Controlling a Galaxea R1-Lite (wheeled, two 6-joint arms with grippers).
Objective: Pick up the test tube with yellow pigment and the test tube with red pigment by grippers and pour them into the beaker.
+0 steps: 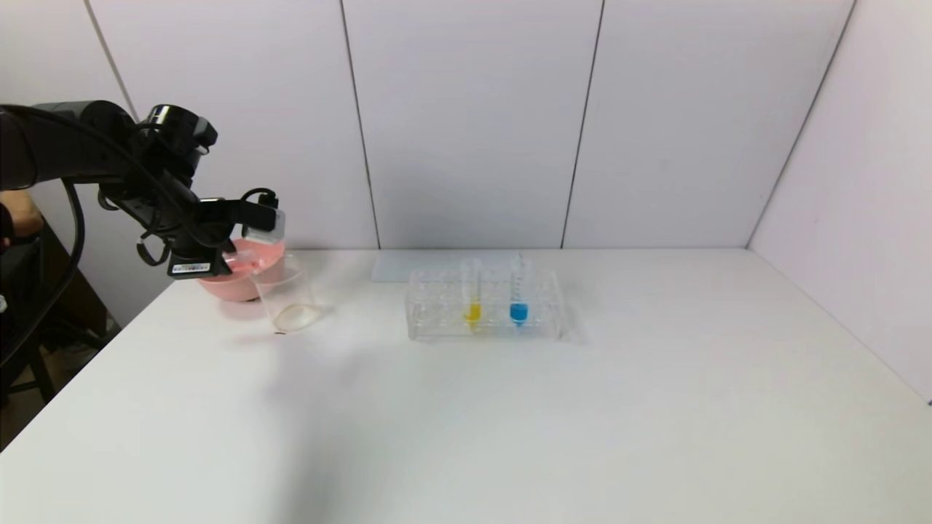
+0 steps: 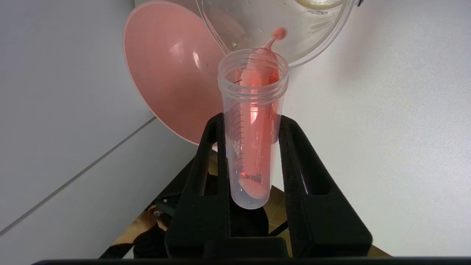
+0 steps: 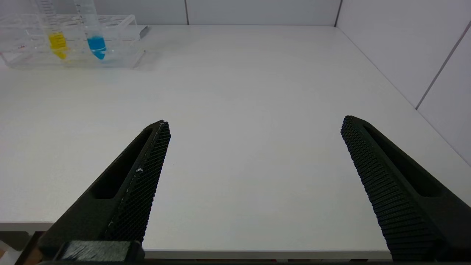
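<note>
Near table's (image 1: 510, 422) far left corner: left gripper (image 2: 254, 121) clamped on test tube with red pigment (image 2: 253, 129), tipped, red liquid running from mouth into beaker (image 1: 287, 297); beaker bottom looks nearly dry. Pink bowl (image 1: 237, 280) just behind. Tube rack (image 1: 484, 304) mid-table holds test tube with yellow pigment (image 1: 472, 292), blue tube (image 1: 518, 291). Right gripper (image 3: 254, 147) jaws apart, near front edge.

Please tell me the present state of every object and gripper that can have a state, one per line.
left gripper: shut on the red test tube, beside the pink bowl.
red test tube: tipped, red liquid running out of its mouth.
beaker: upright on the table, open top, below the tube's mouth.
yellow test tube: upright in the rack.
blue test tube: upright in the rack.
right gripper: open, holding nothing.
</note>
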